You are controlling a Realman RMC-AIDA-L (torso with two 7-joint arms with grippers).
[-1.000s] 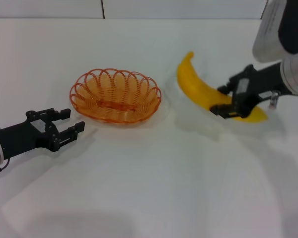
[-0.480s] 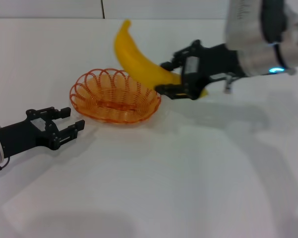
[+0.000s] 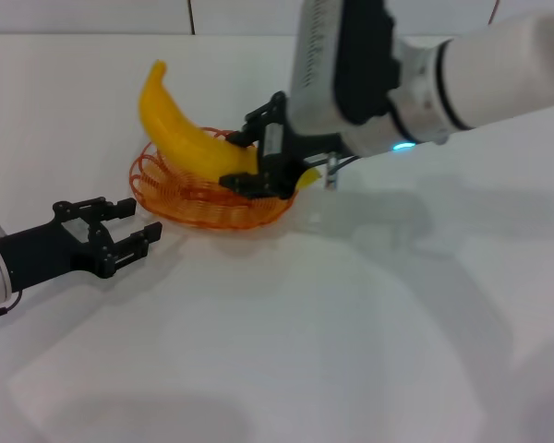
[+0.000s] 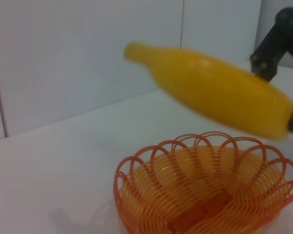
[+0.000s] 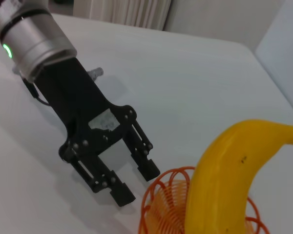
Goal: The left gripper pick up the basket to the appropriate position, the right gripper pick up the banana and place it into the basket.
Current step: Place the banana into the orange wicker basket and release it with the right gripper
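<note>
One banana [image 3: 186,140], bright yellow, is gripped near its lower end by the right gripper [image 3: 250,163] and is held tilted in the air above the basket [image 3: 174,192], clear of its rim. The basket, orange wire, is set on the white worktop [image 3: 351,314] towards its far edge. The left gripper [image 3: 127,230], fingers spread and grasping nothing, is positioned just beside the basket's near-left rim.

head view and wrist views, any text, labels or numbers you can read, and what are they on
No text can be read.
Right gripper, shut on the banana: a long white label on its arm has printed rows too blurred to read.
Left gripper, open beside the basket: a white sticker on its body has marks too small to read.
</note>
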